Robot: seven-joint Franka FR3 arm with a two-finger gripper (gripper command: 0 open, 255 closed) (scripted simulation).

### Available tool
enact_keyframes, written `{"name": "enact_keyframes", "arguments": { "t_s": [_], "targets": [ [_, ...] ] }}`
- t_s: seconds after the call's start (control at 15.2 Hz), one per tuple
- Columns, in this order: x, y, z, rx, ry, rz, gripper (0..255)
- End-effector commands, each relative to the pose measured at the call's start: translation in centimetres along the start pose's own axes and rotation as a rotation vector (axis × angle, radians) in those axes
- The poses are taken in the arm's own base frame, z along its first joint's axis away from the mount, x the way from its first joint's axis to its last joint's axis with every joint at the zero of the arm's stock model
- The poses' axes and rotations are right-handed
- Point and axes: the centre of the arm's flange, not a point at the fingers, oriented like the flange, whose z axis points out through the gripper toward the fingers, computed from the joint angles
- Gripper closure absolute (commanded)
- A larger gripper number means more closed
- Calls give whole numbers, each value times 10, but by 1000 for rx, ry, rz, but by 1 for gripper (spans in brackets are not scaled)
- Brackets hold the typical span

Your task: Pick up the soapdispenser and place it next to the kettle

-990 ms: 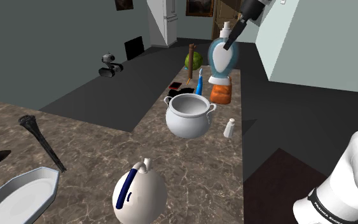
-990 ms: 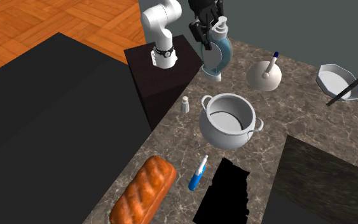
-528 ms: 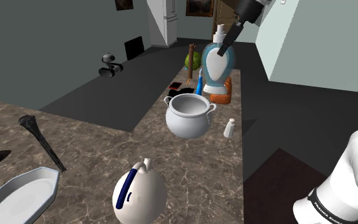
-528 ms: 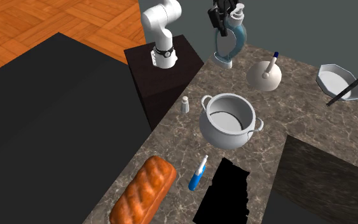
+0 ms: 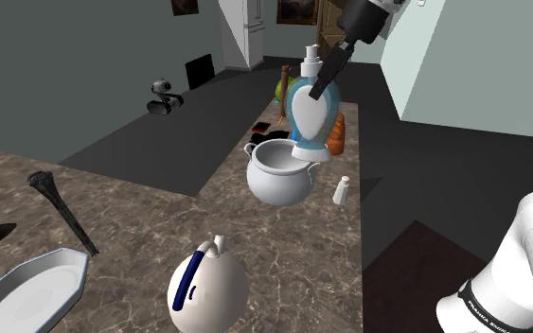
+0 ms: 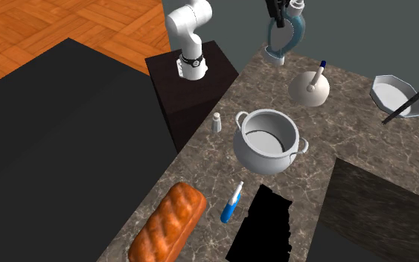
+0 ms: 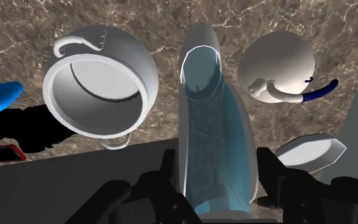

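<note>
A brown marbled tabletop [image 5: 132, 218] stands over dark floor [image 5: 188, 151] (orange wood planks [image 6: 88, 22] farther off), with plain grey-green walls [image 5: 65, 57] rising behind.

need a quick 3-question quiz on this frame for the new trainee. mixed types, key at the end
1. True or false: the soap dispenser stands on the counter.
2. Multiple choice: the kettle has a handle that is A) red, B) blue, C) green.
3. Fill in: in the second exterior view, the white vessel between the kettle and the bread loaf is a two-handled ____.

Key
1. False: the gripper is shut on it and holds it in the air.
2. B.
3. pot.
</note>
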Motion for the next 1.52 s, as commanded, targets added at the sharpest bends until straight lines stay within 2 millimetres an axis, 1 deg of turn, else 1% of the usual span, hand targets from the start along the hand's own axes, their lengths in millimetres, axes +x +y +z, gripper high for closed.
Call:
{"name": "enact_keyframes", "arguments": {
  "t_s": [0.0, 1.45],
  "targets": [
    [4, -27, 1, 0, 0, 2, 255],
    [16, -314, 36, 0, 0, 2, 255]
  ]
}}
